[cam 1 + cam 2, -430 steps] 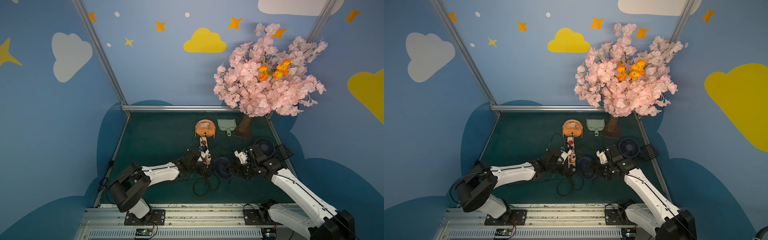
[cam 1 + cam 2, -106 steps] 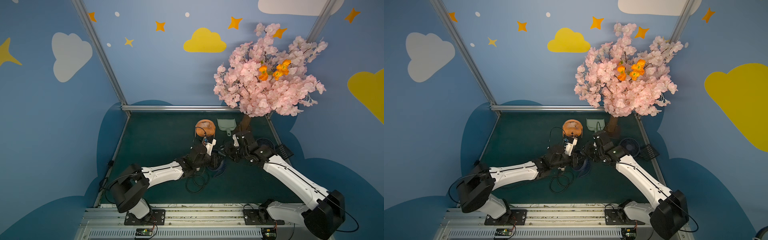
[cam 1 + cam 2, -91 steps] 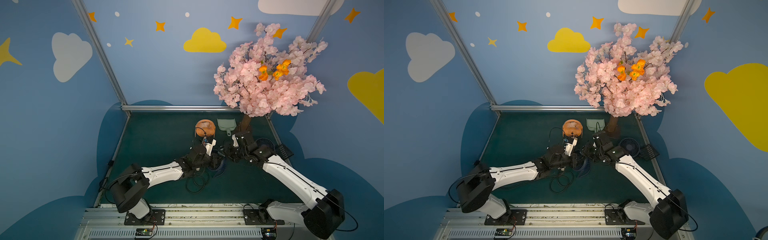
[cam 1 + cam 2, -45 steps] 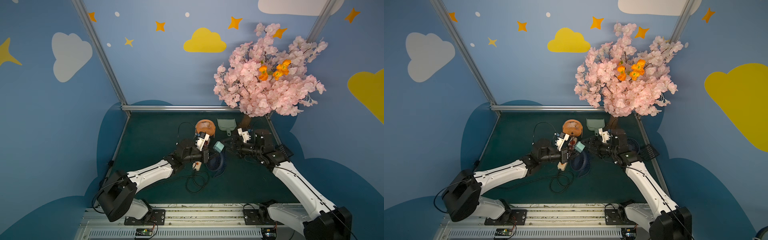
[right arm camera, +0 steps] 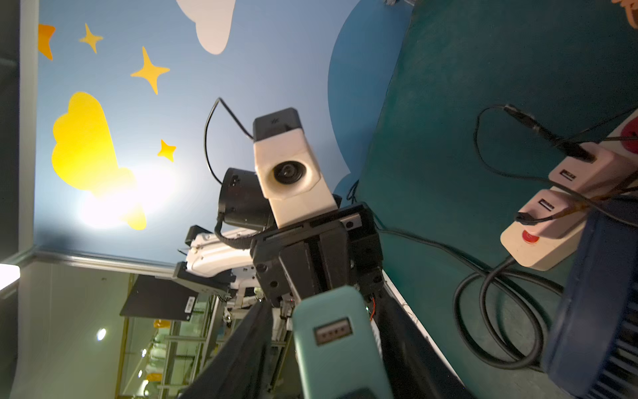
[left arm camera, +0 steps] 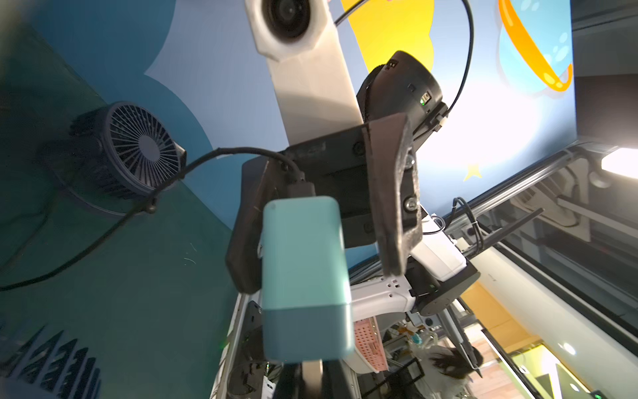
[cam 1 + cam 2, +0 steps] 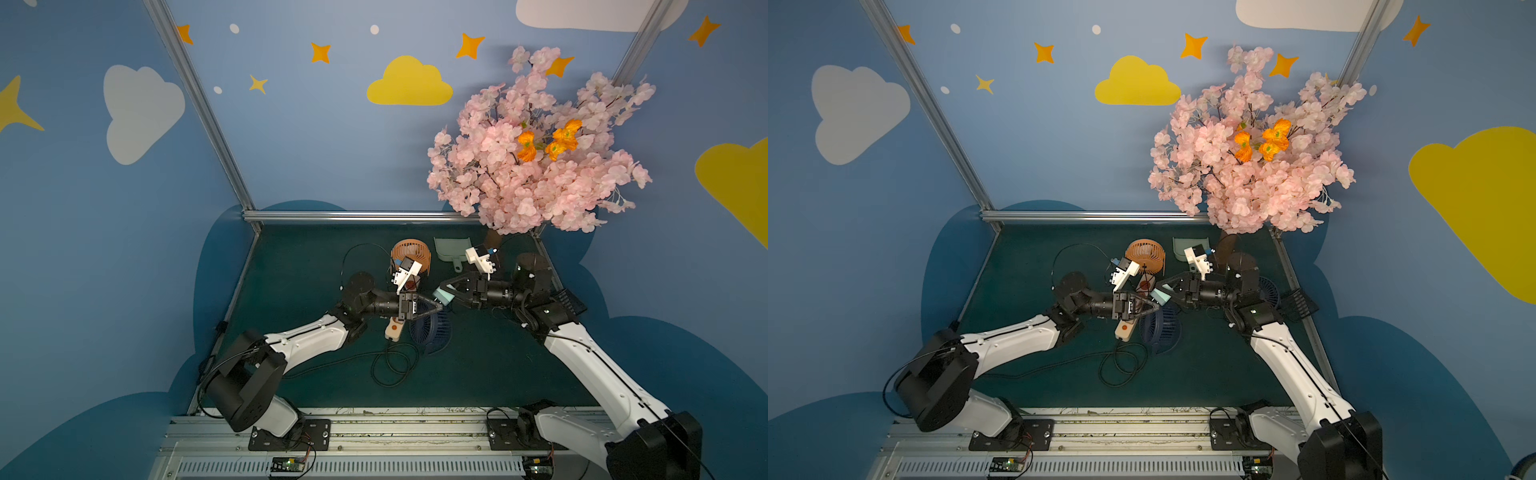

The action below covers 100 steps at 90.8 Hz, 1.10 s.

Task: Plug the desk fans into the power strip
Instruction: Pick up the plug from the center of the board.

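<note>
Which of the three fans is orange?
The orange fan near the back wall, beside the green dustpan; both others are dark blue.

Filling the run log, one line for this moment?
left gripper shut | right gripper holding teal adapter | power strip on mat | adapter unplugged

The white power strip lies flat on the green surface at frame centre, red button at its near end. Just to its right, the navy desk fan stands tilted, touching it, and the strip's black cord loops below.

Teal adapter; navy fan; orange fan.
</note>
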Tool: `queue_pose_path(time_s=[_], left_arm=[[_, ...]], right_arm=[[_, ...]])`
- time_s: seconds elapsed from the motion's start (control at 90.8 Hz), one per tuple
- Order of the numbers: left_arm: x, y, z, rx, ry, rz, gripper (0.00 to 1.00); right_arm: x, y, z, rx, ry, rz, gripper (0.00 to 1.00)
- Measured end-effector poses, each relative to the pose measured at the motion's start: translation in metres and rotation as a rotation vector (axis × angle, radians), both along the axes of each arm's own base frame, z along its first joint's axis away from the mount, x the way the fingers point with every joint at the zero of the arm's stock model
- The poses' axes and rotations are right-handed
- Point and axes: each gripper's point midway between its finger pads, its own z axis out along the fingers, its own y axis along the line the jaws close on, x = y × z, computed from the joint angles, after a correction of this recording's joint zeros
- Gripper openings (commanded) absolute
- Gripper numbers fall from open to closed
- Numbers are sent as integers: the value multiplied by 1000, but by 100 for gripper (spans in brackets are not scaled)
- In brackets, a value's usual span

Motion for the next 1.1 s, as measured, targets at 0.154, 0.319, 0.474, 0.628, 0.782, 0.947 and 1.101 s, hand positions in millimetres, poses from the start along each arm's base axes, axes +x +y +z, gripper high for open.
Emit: queue_pose_path(time_s=[0.154,0.319,0.474,0.628,0.782,0.947,1.101], left_arm=[[-4,0,1,-7,16,-34,2],[-6,4,-1,1,20,-55,2],[-12,11,-2,19,28,-99,2],[-25,15,4,25,19,-170,2],[-32,17,3,44,47,-223,2],[-37,18,2,58,74,-258,2],[-41,19,1,62,77,-280,2]], right_arm=[[2,-2,-2,-6,-8,4,46],[0,-10,-3,-18,-9,21,48],[-9,-15,7,-45,-31,77,47],[-25,-16,12,-42,-56,163,50],[-35,-16,7,-37,-48,219,51],[-42,-10,-1,-38,-30,265,45],[-46,-7,-3,-40,-27,286,39]])
